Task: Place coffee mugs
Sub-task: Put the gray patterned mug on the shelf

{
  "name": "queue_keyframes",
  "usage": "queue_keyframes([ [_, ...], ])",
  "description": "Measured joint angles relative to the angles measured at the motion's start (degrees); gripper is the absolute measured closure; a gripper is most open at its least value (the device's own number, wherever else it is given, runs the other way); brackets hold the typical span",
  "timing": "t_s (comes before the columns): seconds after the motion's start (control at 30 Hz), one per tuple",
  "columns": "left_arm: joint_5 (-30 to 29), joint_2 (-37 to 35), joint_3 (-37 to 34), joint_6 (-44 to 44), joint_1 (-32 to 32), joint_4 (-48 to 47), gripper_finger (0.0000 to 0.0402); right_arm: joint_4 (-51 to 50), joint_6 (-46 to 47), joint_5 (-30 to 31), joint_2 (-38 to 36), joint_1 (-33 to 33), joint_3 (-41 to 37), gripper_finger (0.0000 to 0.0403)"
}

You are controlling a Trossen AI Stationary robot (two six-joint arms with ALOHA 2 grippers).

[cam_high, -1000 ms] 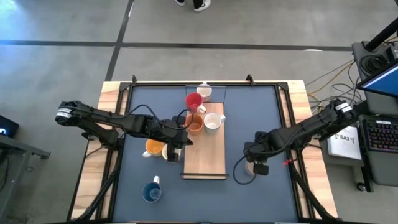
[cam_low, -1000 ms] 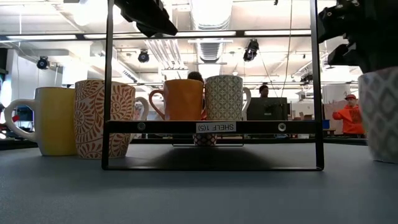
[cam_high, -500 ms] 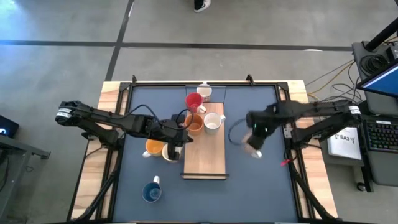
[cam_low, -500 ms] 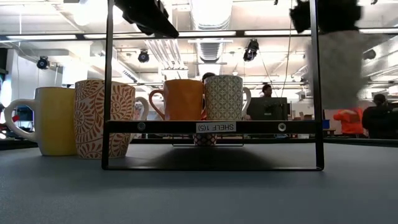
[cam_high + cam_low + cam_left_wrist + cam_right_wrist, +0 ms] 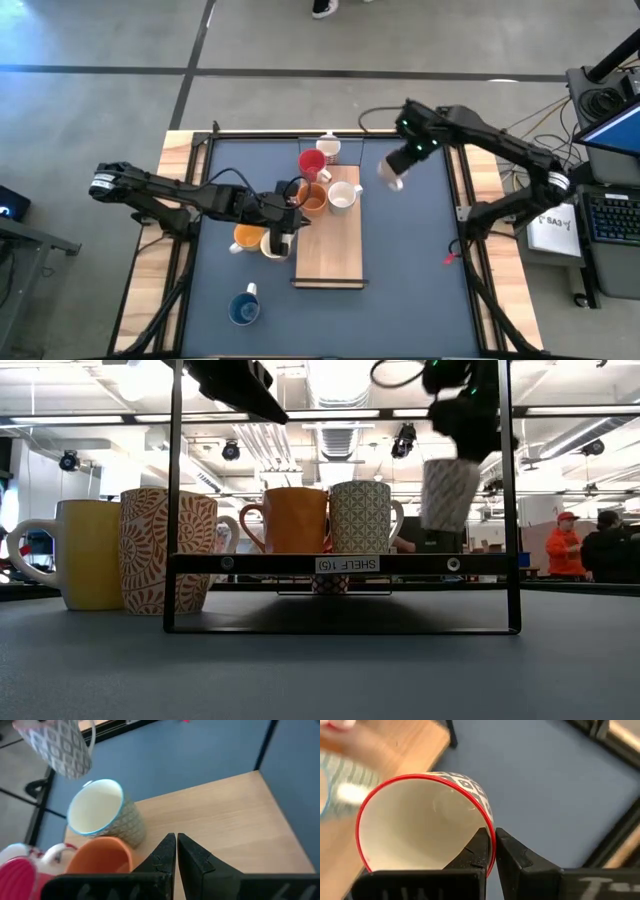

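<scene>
While my right gripper [image 5: 490,851] hangs above the table [image 5: 410,260], its fingers are clamped on the rim of a patterned mug [image 5: 420,820], wall pinched between them, the cup hanging below. Off to its side on the shelf [image 5: 335,250] stand a white mug [image 5: 340,197] and an orange mug [image 5: 312,200]. My left gripper [image 5: 176,851], fingers together and empty, rests just beside those two.

We see three mugs [image 5: 327,197] on shelf board [image 5: 335,255] | carried mug [image 5: 390,173] above table [image 5: 410,290], right of board
</scene>
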Motion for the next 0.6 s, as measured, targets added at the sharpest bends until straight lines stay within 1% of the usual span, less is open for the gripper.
queue_keyframes([
  [0.1, -2.5, 0.0, 0.0, 0.0, 0.0, 0.0, 0.0402, 2.2, -3.2, -1.1, 3.9, -2.8, 1.0, 0.0391],
  [0.17, -2.9, 0.0, 0.0, 0.0, 0.0, -0.1, 0.0402, 2.1, -5.0, -1.3, 6.8, -3.8, 2.3, 0.0391],
  [0.4, -2.9, 0.0, 0.0, -0.2, 0.0, -0.4, 0.0402, 2.7, -8.5, -1.6, 14.9, -3.7, 7.4, 0.0390],
  [0.6, -2.9, 0.0, 0.0, -2.0, 0.0, -0.4, 0.0402, 3.0, -10.2, -1.4, 18.5, -3.6, 11.7, 0.0390],
])
